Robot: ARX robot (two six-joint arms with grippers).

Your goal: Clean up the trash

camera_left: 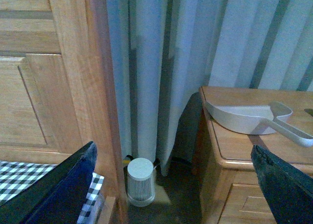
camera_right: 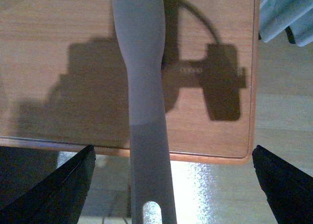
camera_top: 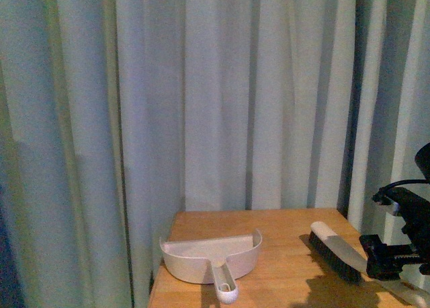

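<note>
No crumpled white paper wad shows in any view. A white dustpan [camera_top: 209, 255] lies on the wooden table [camera_top: 282, 220], handle toward me; it also shows in the left wrist view [camera_left: 244, 119]. A brush [camera_top: 336, 251] with black bristles and a grey handle [camera_right: 144, 87] lies to its right, its handle end overhanging the table's front edge. My right gripper [camera_top: 386, 257] hovers over that handle, open and empty [camera_right: 171, 190], with the handle between the jaws and untouched. My left gripper [camera_left: 171, 194] is open and empty, low and to the left of the table, out of the front view.
Pale curtains [camera_top: 222, 93] hang right behind the table. In the left wrist view a wooden panelled frame [camera_left: 58, 77] stands left of the table, with a checked cloth [camera_left: 29, 175] in front of it and a small white cylindrical device [camera_left: 141, 181] on the floor between frame and table. The table has a drawer front [camera_left: 244, 204].
</note>
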